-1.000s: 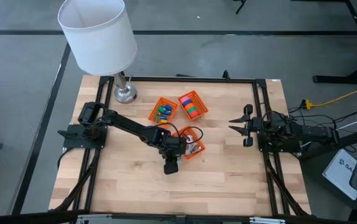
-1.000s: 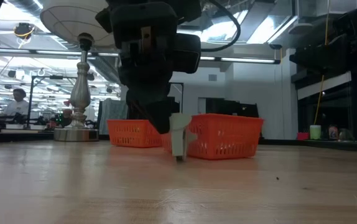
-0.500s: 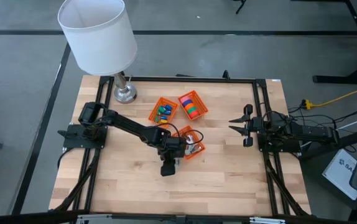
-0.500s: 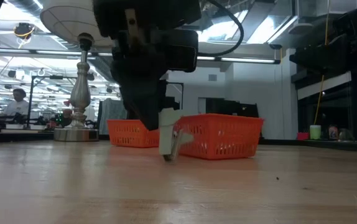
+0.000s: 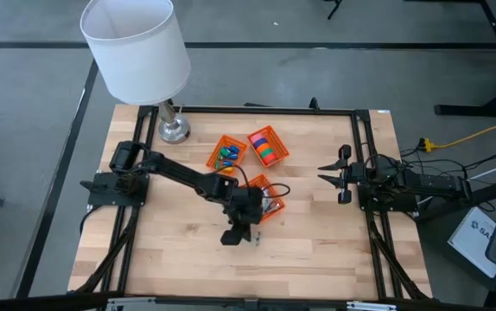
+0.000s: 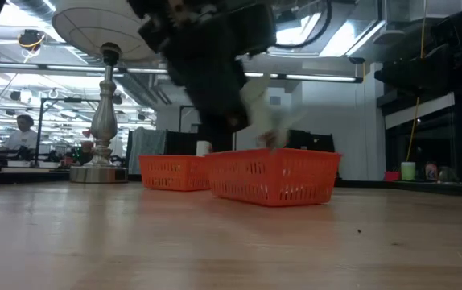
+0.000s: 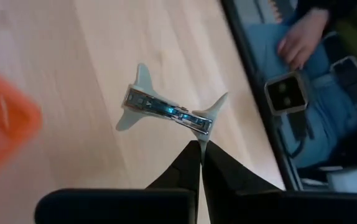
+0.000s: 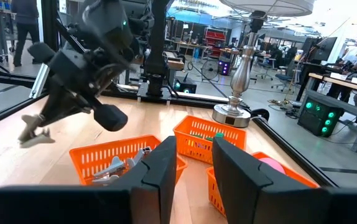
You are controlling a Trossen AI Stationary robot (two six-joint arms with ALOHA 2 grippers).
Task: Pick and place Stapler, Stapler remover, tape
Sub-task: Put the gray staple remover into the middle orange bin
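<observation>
Bench (image 5: 317, 250): lamp (image 5: 136, 47) at far left corner, three orange baskets (image 5: 265, 147) mid-bench. Left tool (image 7: 200, 149) clamped on a grey stapler remover (image 7: 169, 113), held in the air beside the nearest basket. Right tool (image 5: 324, 172) parked at right edge, fingers apart, empty.

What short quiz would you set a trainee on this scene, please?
1. True or false: the left gripper is shut on a staple remover, held in the air.
2. How many orange baskets are there? A) two B) three C) four
3. Which gripper waits open and empty?

Key: 1. True. 2. B. 3. The right gripper.
</observation>
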